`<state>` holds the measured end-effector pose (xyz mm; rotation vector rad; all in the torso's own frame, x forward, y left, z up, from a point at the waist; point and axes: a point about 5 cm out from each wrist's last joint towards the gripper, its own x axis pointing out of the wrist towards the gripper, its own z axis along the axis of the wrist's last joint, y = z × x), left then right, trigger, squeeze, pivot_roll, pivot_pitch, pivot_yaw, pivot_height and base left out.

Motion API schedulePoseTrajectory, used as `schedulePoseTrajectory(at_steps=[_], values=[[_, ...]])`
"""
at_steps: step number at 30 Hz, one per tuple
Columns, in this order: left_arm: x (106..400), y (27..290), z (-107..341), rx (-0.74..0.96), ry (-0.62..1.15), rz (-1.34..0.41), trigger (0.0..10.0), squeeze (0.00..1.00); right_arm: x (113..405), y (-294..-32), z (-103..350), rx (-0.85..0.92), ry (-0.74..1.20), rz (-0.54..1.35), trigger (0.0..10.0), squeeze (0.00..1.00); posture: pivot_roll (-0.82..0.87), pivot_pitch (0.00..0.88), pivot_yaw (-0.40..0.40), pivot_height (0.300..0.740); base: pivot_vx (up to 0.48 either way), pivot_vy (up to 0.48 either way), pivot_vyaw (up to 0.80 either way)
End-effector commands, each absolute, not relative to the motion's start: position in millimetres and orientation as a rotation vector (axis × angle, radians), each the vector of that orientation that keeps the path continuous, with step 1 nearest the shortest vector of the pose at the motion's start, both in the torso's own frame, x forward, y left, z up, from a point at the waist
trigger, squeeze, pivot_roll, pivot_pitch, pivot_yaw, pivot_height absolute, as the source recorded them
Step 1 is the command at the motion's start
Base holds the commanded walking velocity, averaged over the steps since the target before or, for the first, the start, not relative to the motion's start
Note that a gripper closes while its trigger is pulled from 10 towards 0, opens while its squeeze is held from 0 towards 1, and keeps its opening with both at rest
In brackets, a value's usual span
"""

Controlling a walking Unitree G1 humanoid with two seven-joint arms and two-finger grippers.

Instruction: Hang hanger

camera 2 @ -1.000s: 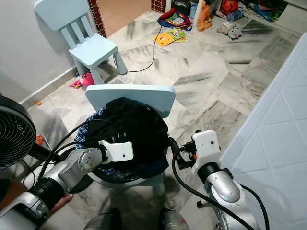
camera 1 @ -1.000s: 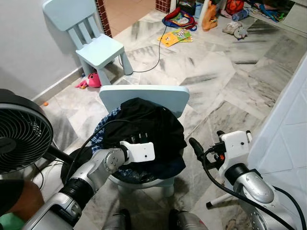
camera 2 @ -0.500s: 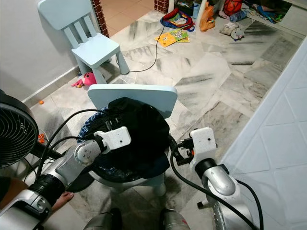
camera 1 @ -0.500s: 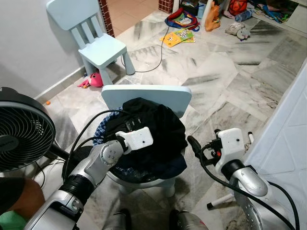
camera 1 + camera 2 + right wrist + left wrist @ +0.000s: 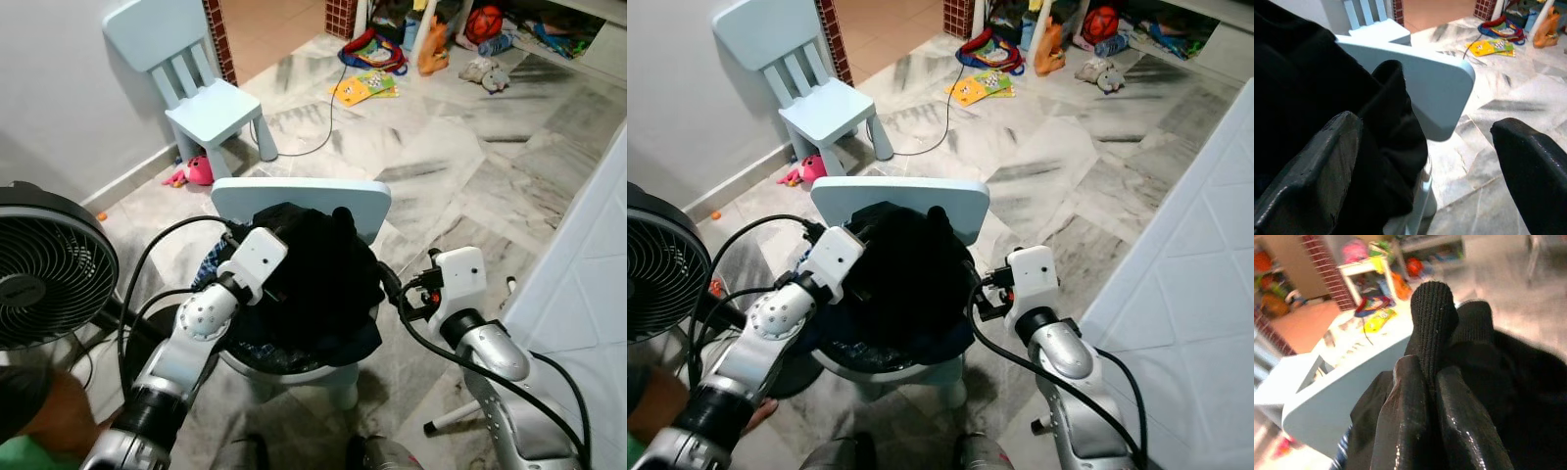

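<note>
A heap of black clothing (image 5: 328, 284) over a blue checked cloth lies in a tub on a pale blue child's chair (image 5: 240, 196). My left gripper (image 5: 1422, 374) is shut on a ribbed fold of the black clothing (image 5: 1432, 313) and holds it up near the chair's back. My right gripper (image 5: 1425, 147) stands open at the heap's right side, one finger (image 5: 1317, 171) against the cloth and the other finger (image 5: 1533, 166) out over the floor.
A black floor fan (image 5: 44, 264) stands close on the left, with a person's limb (image 5: 49, 421) below it. Behind are a second pale blue chair (image 5: 201, 93), a pink toy (image 5: 196, 169), a cable and scattered books (image 5: 364, 88). A white patterned table top borders the right.
My left gripper has risen toward the chair's back, pulling a fold of black cloth up with it. My right gripper has come closer to the heap's right side.
</note>
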<state>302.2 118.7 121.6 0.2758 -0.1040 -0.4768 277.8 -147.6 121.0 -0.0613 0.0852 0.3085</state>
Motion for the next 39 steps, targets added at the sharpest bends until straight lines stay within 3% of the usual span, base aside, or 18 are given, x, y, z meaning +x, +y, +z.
schedulePoseTrajectory(at_steps=[1, 5, 6, 9, 10, 11, 12, 13, 14, 15, 28, 37, 38, 39], values=[[299.8, 126.2, 126.7, 0.233, -0.106, -0.434, 0.0, 0.0, 279.2, -144.4, 120.5, -0.066, 0.077, 0.323, 10.0, 0.0, -0.05, 0.083, 0.028, 0.74, 0.0, 0.0, 0.0], [278.8, 137.0, 126.1, 0.119, -0.096, -0.328, 0.0, 0.0, 284.2, -140.9, 120.0, -0.062, 0.068, 0.336, 10.0, 0.0, -0.03, 0.055, 0.016, 0.74, 0.0, 0.0, 0.0], [272.9, 139.5, 122.5, 0.12, -0.074, -0.313, 0.8, 0.0, 285.6, -139.8, 120.0, -0.062, 0.067, 0.341, 10.0, 0.0, -0.01, 0.045, 0.007, 0.74, 0.0, 0.0, 0.0], [268.4, 141.4, 120.2, 0.121, -0.057, -0.302, 0.8, 0.0, 286.8, -139.0, 119.8, -0.062, 0.066, 0.345, 10.0, 0.0, -0.01, 0.043, 0.005, 0.74, 0.0, 0.0, 0.0], [262.8, 144.0, 115.6, 0.12, -0.025, -0.285, 2.9, 0.0, 288.4, -137.7, 120.0, -0.061, 0.064, 0.351, 10.0, 0.0, 0.0, 0.039, 0.0, 0.74, 0.0, 0.0, 0.0], [255.9, 147.3, 110.0, 0.12, 0.01, -0.264, 4.4, 0.0, 290.3, -136.2, 120.4, -0.061, 0.062, 0.358, 10.0, 0.0, 0.0, 0.038, -0.003, 0.74, 0.0, 0.0, 0.0], [251.1, 149.6, 106.5, 0.12, 0.035, -0.25, 4.6, 0.0, 291.6, -135.2, 120.4, -0.06, 0.06, 0.362, 10.0, 0.0, 0.01, 0.037, -0.006, 0.74, 0.0, 0.0, 0.0], [247.0, 151.9, 102.7, 0.128, 0.063, -0.237, 6.5, 0.0, 292.8, -134.3, 120.3, -0.059, 0.059, 0.366, 10.0, 0.0, 0.01, 0.036, -0.011, 0.74, 0.0, 0.0, 0.0], [244.1, 153.2, 101.5, 0.131, 0.083, -0.23, 6.5, 0.0, 293.7, -133.8, 119.9, -0.059, 0.057, 0.368, 10.0, 0.0, 0.01, 0.036, -0.011, 0.74, 0.0, 0.0, 0.0], [241.9, 156.0, 100.8, 0.119, 0.106, -0.201, 10.0, 0.0, 295.0, -132.1, 118.4, -0.059, 0.056, 0.377, 10.0, 0.0, 0.02, 0.036, -0.022, 0.74, 0.0, 0.0, 0.0], [246.4, 154.7, 108.5, 0.188, 0.08, -0.167, 10.0, 0.0, 297.4, -135.7, 117.8, -0.063, 0.043, 0.369, 10.0, 0.0, 0.0, 0.04, -0.014, 0.74, 0.0, 0.0, 0.0], [231.8, 156.9, 71.0, 0.241, 0.381, -0.196, 10.0, 0.0, 295.5, -134.7, 115.3, -0.064, 0.047, 0.373, 10.0, 0.0, 0.0, 0.046, -0.012, 0.74, 0.0, 0.0, 0.0], [230.8, 157.6, 69.0, 0.246, 0.396, -0.201, 10.0, 0.58, 295.7, -135.0, 115.4, -0.065, 0.047, 0.374, 10.0, 0.0, 0.0, 0.046, -0.012, 0.74, 0.0, 0.0, 0.0], [230.3, 158.1, 67.8, 0.249, 0.407, -0.206, 10.0, 0.58, 295.8, -135.3, 115.3, -0.065, 0.047, 0.373, 10.0, 0.0, 0.0, 0.046, -0.012, 0.74, 0.0, 0.0, 0.0]])
